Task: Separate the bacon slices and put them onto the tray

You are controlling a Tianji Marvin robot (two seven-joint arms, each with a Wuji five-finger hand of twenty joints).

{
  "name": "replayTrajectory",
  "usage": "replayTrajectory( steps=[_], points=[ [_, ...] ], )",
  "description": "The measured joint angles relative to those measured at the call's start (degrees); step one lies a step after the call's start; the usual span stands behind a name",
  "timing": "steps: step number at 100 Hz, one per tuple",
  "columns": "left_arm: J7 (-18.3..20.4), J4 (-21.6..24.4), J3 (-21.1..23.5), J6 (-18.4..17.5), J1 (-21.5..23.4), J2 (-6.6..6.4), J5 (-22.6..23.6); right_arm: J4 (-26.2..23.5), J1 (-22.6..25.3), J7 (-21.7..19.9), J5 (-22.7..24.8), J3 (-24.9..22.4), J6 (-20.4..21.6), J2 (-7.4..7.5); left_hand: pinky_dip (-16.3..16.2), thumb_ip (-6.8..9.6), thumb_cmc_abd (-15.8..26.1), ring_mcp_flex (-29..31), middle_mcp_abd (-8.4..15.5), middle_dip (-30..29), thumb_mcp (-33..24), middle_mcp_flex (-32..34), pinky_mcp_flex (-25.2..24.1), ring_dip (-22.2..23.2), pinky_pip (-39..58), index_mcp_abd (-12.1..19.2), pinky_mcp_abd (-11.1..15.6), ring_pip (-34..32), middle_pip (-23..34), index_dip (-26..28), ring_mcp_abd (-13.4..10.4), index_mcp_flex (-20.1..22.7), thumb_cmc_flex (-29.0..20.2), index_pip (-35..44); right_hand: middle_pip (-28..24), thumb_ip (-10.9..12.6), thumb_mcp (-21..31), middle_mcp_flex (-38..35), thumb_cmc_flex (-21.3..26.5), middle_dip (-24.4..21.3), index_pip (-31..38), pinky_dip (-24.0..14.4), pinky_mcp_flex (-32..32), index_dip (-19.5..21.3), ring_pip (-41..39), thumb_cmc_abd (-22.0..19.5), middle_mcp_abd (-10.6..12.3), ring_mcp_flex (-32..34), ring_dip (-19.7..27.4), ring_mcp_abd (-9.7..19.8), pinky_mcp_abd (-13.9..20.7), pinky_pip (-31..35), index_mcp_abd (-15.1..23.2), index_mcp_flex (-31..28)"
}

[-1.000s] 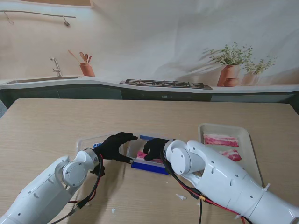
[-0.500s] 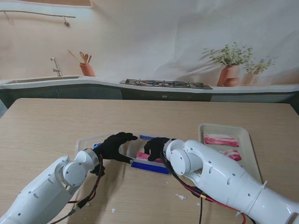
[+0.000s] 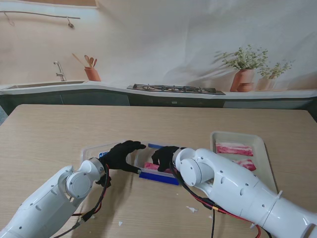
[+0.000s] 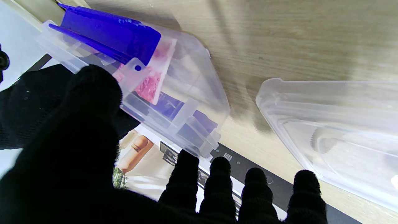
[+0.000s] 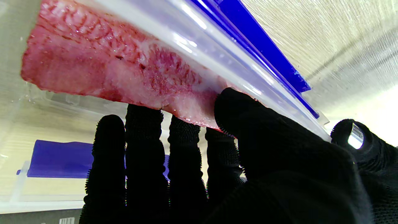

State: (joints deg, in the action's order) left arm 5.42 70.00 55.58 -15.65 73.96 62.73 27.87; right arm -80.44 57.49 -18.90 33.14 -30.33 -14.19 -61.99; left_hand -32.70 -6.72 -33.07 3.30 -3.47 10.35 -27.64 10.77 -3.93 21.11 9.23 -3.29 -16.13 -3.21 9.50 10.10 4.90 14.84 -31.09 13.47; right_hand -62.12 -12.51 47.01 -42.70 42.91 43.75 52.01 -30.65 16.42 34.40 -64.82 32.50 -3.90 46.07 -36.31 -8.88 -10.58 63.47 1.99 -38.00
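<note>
- Stand view: right hand [image 3: 165,156] reaches into the clear box [image 3: 154,166] with blue latches, mid-table; step in hand looks like picking the next bacon slice out of the box
- Right wrist view: thumb and fingers [image 5: 146,146] touch the edge of the bacon [image 5: 118,73] inside the box; pinch looks begun but not clearly closed, so I cannot tell if the slice is held
- Left hand [image 3: 120,154] rests at the box's left end, fingers spread, thumb near the box wall; seems to steady it, grasping nothing
- Tray [image 3: 264,157] lies well to the right, two slices [image 3: 234,148] already on it
- Next move, my judgement: close the pinch, peel one slice off, carry it right to the tray
- Obstacles: box wall and blue latch beside the thumb; loose clear lid [image 4: 335,124] beside the left hand; slices may stick together
</note>
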Motion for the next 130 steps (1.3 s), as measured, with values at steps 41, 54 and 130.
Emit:
replayTrajectory(
  steps=[41,54,130],
  points=[
    [0.0,0.0,0.1,0.0,0.1,0.0,0.0,0.5,0.8,1.8,3.2,-2.1,5.2,-0.05,0.0,0.0,0.0,0.0,0.0,0.0,0.1,0.0,0.0,0.0,0.0,0.0,0.0,0.0,0.0,0.0,0.0,0.0,0.0,0.0,4.5,-1.3,0.0,-7.6,0.6,-0.9,-1.3,-0.1,0.9,-2.9,2.0,2.7,-0.3,4.8,1.1,0.0,0.0,0.1,0.1,-5.3],
    [0.0,0.0,0.1,0.0,0.1,0.0,0.0,-0.5,1.8,2.0,7.5,-3.7,7.3,0.35,0.0,0.0,0.0,0.0,0.0,0.0,0.1,0.0,0.0,0.0,0.0,0.0,0.0,0.0,0.0,0.0,0.0,0.0,0.0,0.0,4.8,-1.3,0.0,-7.6,0.7,-0.8,-1.3,-0.1,0.8,-2.1,1.9,2.6,-1.0,4.8,1.1,0.0,0.0,0.1,0.0,-5.3],
    [0.0,0.1,0.2,0.0,0.2,0.01,-0.2,-11.9,9.6,-0.8,16.6,-19.2,19.0,2.3,0.0,0.0,0.0,0.0,0.0,0.0,0.1,0.0,0.0,0.0,0.0,0.0,0.0,0.0,0.0,0.0,0.0,0.0,0.0,0.0,4.8,-1.3,-0.1,-6.8,1.3,0.8,-1.3,-1.4,-0.4,2.2,0.2,1.4,-2.8,4.6,-0.1,0.0,0.1,0.1,-1.6,-4.5]
  ],
)
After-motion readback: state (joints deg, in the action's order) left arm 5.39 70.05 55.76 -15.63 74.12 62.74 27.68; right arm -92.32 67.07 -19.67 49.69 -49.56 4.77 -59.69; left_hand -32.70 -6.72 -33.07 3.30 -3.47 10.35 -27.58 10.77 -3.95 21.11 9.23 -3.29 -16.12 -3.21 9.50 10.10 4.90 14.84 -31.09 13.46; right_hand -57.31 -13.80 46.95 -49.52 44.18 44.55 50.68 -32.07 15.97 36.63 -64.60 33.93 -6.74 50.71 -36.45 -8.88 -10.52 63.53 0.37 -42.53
